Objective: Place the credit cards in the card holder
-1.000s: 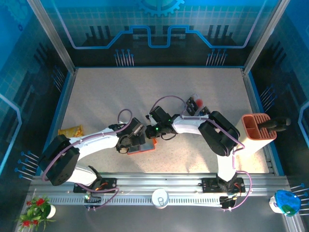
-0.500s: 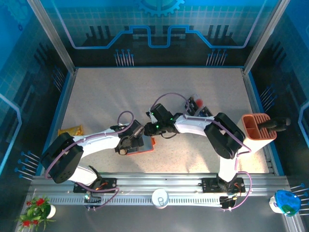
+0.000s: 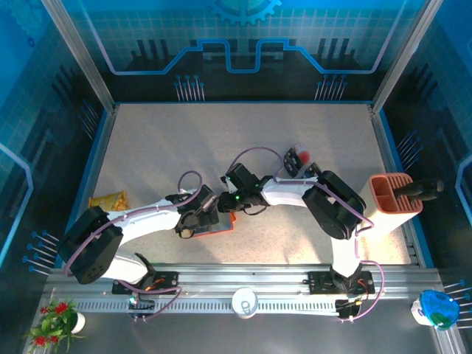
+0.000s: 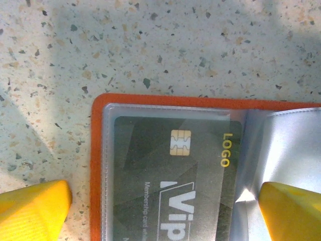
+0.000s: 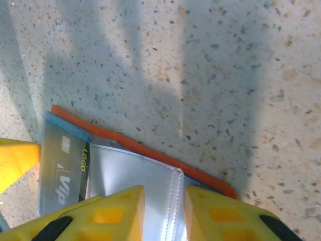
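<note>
Far left on the desk (image 3: pixel 147 147), a yellow packet (image 3: pixel 108 199) lies by the edge, well out of the action. Moving in, the left arm stretches to mid-desk and the left tool (image 4: pixel 163 193) is fully released, with its yellow fingertips (image 4: pixel 30 208) spread wide. One hangs over the speckled desk just off the rim of the card holder (image 3: pixel 225 223), the other over the holder's grey inner leaf (image 4: pixel 296 150). The holder itself lies open and flat near the front centre of the desk, right between the two tools. And there's a card already home: a dark card (image 4: pixel 165 170) with a gold chip and "LOGO" and "VIP" lettering sits inside the clear pocket (image 4: pixel 108 150) on the holder's left half. Now the right tool (image 5: pixel 163 193), coming in from the other side, points down at the same holder. Its fingers stand a narrow gap apart and the grey leaf shows in that gap, but I cannot tell whether it pinches the leaf or only hovers over it. Further right, the loose credit cards (image 3: pixel 299 158), pink-red and dark, lie behind the right forearm, well apart from the holder. At the right edge stands a terracotta slotted bin (image 3: pixel 394 198) with something dark sticking out of it
</note>
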{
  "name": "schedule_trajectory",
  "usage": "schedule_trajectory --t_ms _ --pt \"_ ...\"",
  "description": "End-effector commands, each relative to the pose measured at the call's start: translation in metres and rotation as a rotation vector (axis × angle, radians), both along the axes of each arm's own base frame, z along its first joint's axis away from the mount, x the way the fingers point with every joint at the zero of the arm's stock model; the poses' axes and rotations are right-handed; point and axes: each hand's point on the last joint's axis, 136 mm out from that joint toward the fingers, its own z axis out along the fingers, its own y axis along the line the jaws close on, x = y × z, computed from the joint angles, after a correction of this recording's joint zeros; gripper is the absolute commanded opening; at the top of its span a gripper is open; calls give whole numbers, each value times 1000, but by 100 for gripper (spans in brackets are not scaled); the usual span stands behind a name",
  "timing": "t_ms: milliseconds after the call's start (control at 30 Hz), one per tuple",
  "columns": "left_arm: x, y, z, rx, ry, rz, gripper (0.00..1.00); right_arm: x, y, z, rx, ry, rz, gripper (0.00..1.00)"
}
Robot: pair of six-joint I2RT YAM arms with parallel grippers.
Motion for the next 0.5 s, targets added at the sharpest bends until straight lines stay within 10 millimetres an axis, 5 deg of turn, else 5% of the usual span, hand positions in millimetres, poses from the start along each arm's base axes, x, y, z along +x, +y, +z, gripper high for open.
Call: schedule_trajectory --t_ms 0,467 --pt "-14 14 -8 52 39 1 98 -10 9 -10 7 51 17 26" --pt "-8 11 7 31 -6 -11 98 -17 35 16 177 117 40 15"
